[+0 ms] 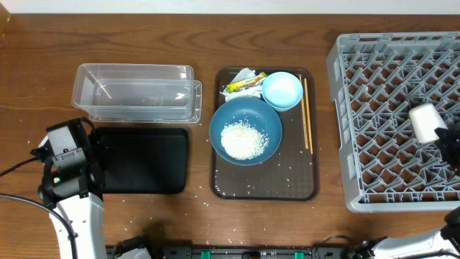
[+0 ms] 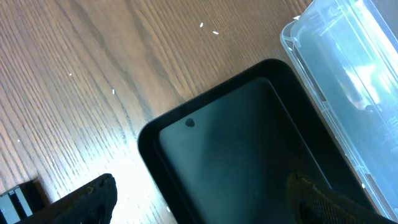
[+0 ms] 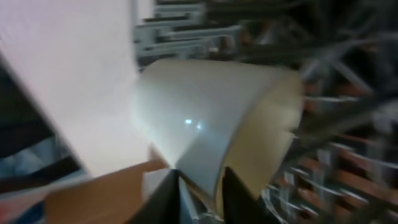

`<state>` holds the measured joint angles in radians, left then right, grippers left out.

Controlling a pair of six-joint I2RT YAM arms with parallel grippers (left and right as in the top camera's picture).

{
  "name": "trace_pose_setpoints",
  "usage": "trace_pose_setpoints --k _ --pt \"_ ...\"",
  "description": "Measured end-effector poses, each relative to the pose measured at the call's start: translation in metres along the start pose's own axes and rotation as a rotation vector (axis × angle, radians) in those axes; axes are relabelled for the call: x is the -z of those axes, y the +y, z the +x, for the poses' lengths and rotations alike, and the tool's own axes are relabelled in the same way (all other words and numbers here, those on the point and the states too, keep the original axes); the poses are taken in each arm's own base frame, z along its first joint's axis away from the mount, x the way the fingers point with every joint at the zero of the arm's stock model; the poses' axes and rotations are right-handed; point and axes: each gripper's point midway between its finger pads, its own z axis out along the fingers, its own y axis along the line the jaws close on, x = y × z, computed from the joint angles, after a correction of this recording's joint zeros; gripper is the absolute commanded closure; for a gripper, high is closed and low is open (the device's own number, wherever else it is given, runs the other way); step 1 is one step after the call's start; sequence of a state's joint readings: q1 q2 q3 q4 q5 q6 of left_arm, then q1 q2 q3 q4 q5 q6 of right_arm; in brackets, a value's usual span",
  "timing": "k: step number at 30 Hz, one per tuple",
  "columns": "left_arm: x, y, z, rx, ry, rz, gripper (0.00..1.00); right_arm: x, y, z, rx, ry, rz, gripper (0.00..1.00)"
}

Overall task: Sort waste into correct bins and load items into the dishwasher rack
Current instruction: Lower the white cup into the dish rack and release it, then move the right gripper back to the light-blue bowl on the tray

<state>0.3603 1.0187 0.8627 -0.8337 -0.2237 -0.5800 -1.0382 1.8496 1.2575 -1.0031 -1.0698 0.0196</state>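
The white cup [image 1: 425,122] lies on its side over the grey dishwasher rack [image 1: 374,108]. In the right wrist view the cup [image 3: 205,118] fills the blurred frame, and my right gripper [image 3: 202,171] has its fingers on either side of the cup's wall, with the grip unclear. My left gripper [image 2: 200,183] hangs open over the near corner of the black tray [image 2: 236,155], beside the clear tub [image 2: 348,74]. On the brown tray [image 1: 266,183] sit the dark-blue bowl [image 1: 223,115] holding rice [image 1: 243,139], the light-blue bowl [image 1: 282,91], chopsticks [image 1: 307,115], a yellow-green wrapper [image 1: 242,85] and a tissue [image 1: 244,75].
The clear tub [image 1: 136,93] stands behind the black tray [image 1: 144,160] at the table's left. A few rice grains lie scattered on the wood near the front edge and on the brown tray. The left arm's base sits at the front left.
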Motion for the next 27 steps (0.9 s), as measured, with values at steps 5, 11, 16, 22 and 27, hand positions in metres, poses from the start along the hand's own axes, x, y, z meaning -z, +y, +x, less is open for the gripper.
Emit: trace_pose_setpoints --k 5,11,16,22,27 --pt "0.000 0.000 0.000 0.000 0.000 0.000 0.10 0.012 -0.006 0.003 -0.002 -0.041 0.134 0.46" --pt "0.000 0.000 0.000 0.000 0.000 0.000 0.10 0.044 0.032 0.009 0.104 -0.179 0.216 0.17" --pt "0.000 0.000 0.000 0.000 0.000 0.000 0.11 0.069 0.074 0.019 0.228 -0.301 0.221 0.13" --pt "0.000 0.000 0.000 0.000 0.000 0.000 0.10 0.073 0.110 0.039 0.364 -0.385 0.294 0.20" --pt "0.000 0.000 0.000 0.000 0.000 0.000 0.11 0.049 0.126 0.057 0.453 -0.358 0.364 0.23"
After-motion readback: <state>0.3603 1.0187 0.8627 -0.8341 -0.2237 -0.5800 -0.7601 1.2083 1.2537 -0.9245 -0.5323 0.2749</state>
